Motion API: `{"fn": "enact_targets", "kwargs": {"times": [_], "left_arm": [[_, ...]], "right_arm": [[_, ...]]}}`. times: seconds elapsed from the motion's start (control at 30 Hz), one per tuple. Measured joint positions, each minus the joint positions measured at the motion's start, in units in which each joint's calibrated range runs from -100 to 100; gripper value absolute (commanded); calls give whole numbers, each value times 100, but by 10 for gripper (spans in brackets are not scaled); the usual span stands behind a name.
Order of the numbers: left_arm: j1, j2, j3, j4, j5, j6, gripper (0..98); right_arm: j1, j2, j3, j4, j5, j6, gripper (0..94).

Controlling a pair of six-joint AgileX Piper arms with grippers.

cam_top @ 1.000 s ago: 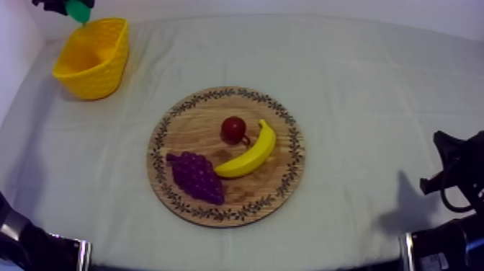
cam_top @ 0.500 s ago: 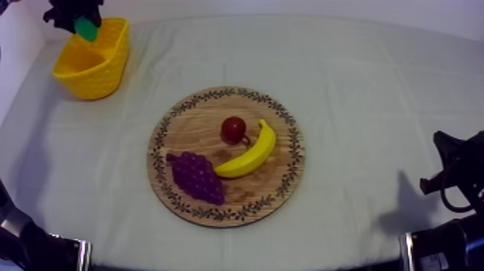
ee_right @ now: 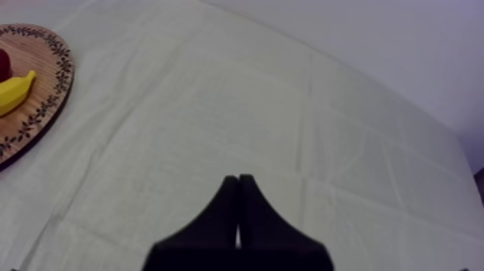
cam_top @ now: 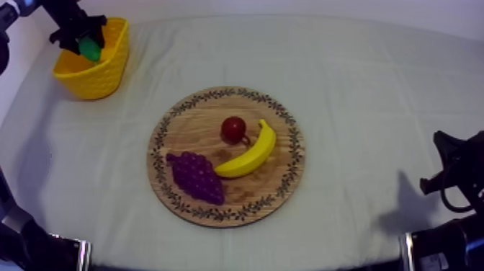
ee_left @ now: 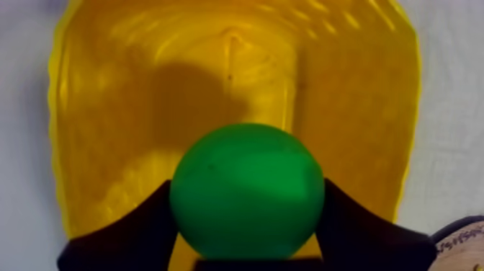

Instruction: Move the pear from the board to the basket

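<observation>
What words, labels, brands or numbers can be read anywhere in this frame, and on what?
No text can be read.
The wooden board has a leaf-like pattern round its rim, not letters.
The yellow basket, the pear, the banana and the cloth show no markings.

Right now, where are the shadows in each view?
Left wrist view: the smooth green pear casts a dark shadow on the inner wall of the yellow plastic basket. Top view: a soft grey shadow lies on the right side of the grey-white cloth.
</observation>
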Motion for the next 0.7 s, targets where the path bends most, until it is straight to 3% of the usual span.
{"fn": "enact_targets", "kwargs": {"times": [0.27, 0.7], "left_arm": [[-10, 33, 130, 11, -32, 60, 919], [-10, -64, 297, 7, -95, 107, 960]], "right_arm": [[-3, 0, 0, 0, 0, 0, 4], [-7, -6, 0, 0, 0, 0, 4]]}}
